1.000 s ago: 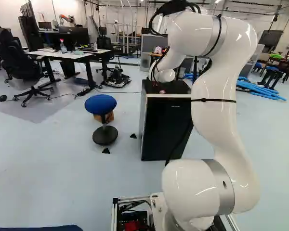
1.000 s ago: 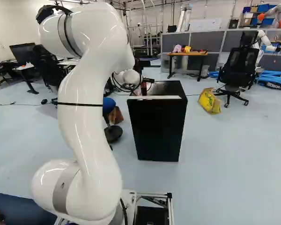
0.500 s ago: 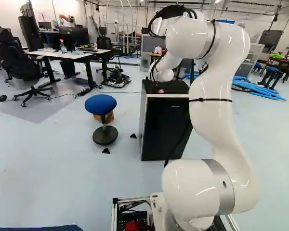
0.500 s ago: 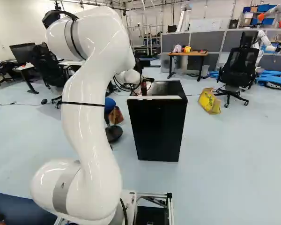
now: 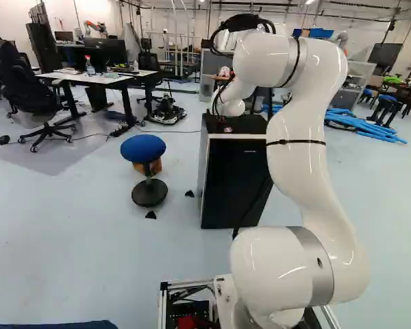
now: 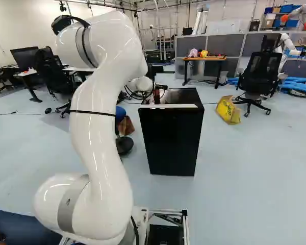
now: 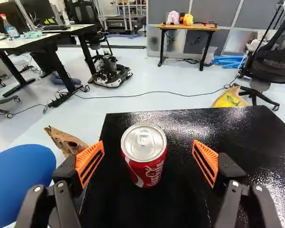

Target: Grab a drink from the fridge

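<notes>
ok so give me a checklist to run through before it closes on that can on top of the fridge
1. Gripper open: ok, its fingers stand wide apart.
2. Red can between the fingers: ok, though it looks a bit nearer the finger on the blue stool's side.
3. Orange pads off the can: ok, a gap shows on both sides.
4. Can upright: ok, standing lid up on the fridge.
5. Fingers low enough for a firm hold: cannot tell, the wrist view looks down at a slant.
6. Can full: cannot tell from outside.
</notes>
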